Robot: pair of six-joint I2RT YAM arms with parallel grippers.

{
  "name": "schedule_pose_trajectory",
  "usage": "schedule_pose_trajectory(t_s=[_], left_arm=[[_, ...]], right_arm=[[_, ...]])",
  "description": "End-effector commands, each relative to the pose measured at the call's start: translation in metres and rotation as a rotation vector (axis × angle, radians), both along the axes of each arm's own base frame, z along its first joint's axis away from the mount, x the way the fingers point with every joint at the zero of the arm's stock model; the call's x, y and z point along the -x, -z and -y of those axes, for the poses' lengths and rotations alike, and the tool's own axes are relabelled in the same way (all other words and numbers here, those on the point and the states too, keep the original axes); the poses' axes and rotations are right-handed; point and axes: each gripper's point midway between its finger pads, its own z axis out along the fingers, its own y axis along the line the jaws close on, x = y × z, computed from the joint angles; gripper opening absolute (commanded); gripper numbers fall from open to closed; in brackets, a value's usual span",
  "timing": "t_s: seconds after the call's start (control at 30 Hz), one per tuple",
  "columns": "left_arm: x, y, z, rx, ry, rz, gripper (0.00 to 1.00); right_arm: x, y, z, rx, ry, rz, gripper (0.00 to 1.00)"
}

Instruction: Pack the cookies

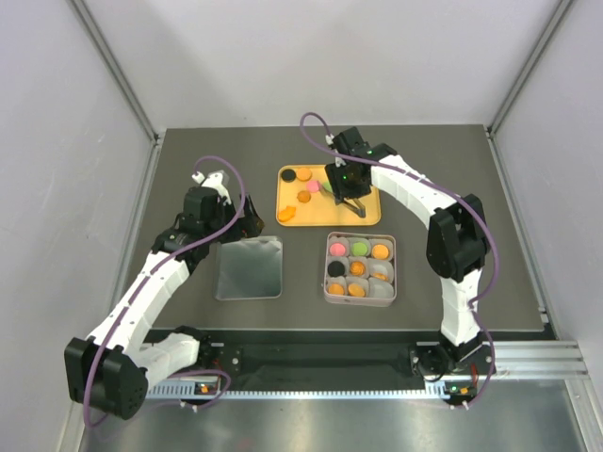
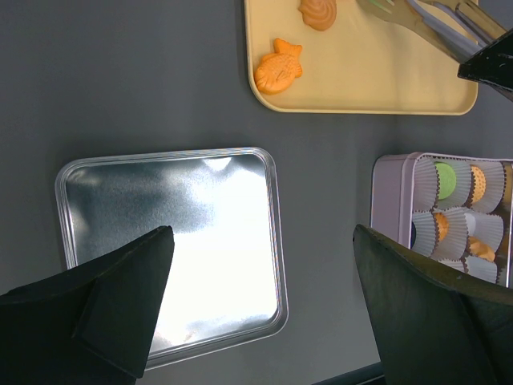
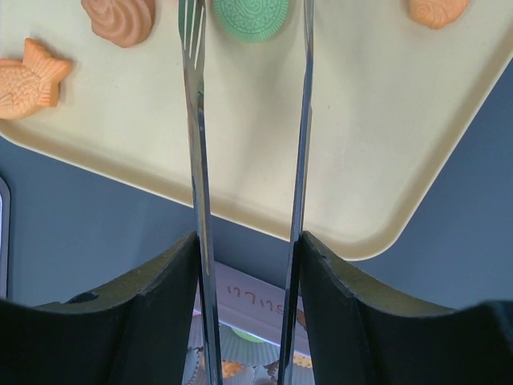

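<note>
Several cookies [image 1: 304,174]: loose on the yellow tray [image 1: 325,216], midway across the table [image 1: 188,160], toward its far edge; a fish-shaped one lies at the tray's near left corner
Tin [image 1: 361,300]: just on the near side of the tray, most of its paper cups holding one cookie
Lid [image 1: 250,267]: flat, left of the tin
Your right claw [image 3: 248,241]: clenched on metal tongs [image 3: 196,120], whose parted tips frame a green cookie [image 3: 251,16] on the tray; contact cannot be told
Your left claw [image 2: 263,241]: released, fingers spread wide above the lid, grasping nothing
</note>
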Motion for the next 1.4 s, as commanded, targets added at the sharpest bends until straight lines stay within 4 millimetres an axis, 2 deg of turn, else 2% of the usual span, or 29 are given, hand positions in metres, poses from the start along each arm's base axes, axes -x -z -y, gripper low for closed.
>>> schedule_pose_trajectory(t_s=[0.0, 0.27, 0.6, 0.87, 1.07, 1.3, 1.37], left_arm=[[-0.004, -0.008, -0.001, -0.001, -0.002, 0.033, 0.98], [-0.004, -0.008, -0.002, -0.001, -0.003, 0.036, 0.98], [-0.003, -0.008, -0.002, -0.003, -0.006, 0.035, 0.98], [-0.004, -0.007, -0.001, 0.001, -0.001, 0.031, 0.98], [-0.003, -0.008, -0.001, 0.001, 0.0, 0.033, 0.98], [-0.004, -0.008, 0.0, 0.004, 0.002, 0.032, 0.98], [-0.004, -0.007, 0.0, 0.004, 0.002, 0.032, 0.98]], right_arm=[[-0.017, -0.028, -0.001, -0.05, 0.018, 0.089, 0.51], [-0.018, -0.024, -0.002, -0.076, 0.015, 0.063, 0.47], [-0.021, -0.018, -0.007, -0.088, 0.011, 0.051, 0.47], [-0.015, -0.018, -0.003, -0.107, 0.013, 0.031, 0.44], [-0.011, -0.03, 0.005, -0.136, 0.024, 0.032, 0.37], [-0.002, -0.062, 0.017, -0.163, 0.036, 0.077, 0.37], [0.004, -0.063, 0.021, -0.161, 0.038, 0.077, 0.37]])
